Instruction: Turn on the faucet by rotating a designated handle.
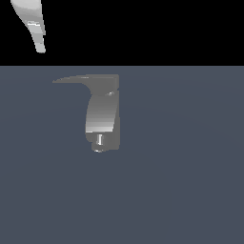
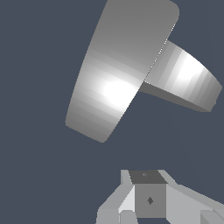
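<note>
Faucet [image 1: 102, 114] with handle [image 1: 78, 79] untouched.
Gripper [image 1: 40, 47] is being held well apart from the faucet; its jaw state cannot be told.

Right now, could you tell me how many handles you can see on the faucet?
1. The handle is a thin flat lever on top of the faucet, tapering toward the exterior view's left. A second one behind the body cannot be ruled out.

The end effector [image 2: 148, 199] is blocky, pale grey-white, with a darker grey square face bearing a small diamond mark.
</note>
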You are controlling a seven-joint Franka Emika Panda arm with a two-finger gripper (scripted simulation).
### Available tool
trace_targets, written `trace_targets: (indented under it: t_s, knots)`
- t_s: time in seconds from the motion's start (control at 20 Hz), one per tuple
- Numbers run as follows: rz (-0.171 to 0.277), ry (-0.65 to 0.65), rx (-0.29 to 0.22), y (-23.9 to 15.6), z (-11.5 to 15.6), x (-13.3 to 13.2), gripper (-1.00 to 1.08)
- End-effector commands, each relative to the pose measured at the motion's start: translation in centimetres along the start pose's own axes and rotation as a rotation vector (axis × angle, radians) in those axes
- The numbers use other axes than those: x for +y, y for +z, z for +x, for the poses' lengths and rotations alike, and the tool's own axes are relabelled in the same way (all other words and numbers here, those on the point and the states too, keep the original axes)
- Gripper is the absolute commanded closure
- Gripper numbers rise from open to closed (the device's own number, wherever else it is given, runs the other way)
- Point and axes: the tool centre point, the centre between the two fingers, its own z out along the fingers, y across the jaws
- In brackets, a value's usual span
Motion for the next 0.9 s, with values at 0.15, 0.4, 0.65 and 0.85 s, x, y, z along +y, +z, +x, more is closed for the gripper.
trace_targets:
  t_s: [0.15, 0.4, 0.65, 0.85]
  knots:
    - [0.0, 0.103, 0.001, 1.5, 0.8, -2.3, 1.08]
    - [-0.001, 0.199, 0.002, 2.9, 1.9, -4.4, 1.08]
    - [-0.002, 0.303, 0.005, 4.4, 3.2, -6.5, 1.08]
    - [-0.004, 0.385, 0.007, 5.5, 4.5, -8.1, 1.08]
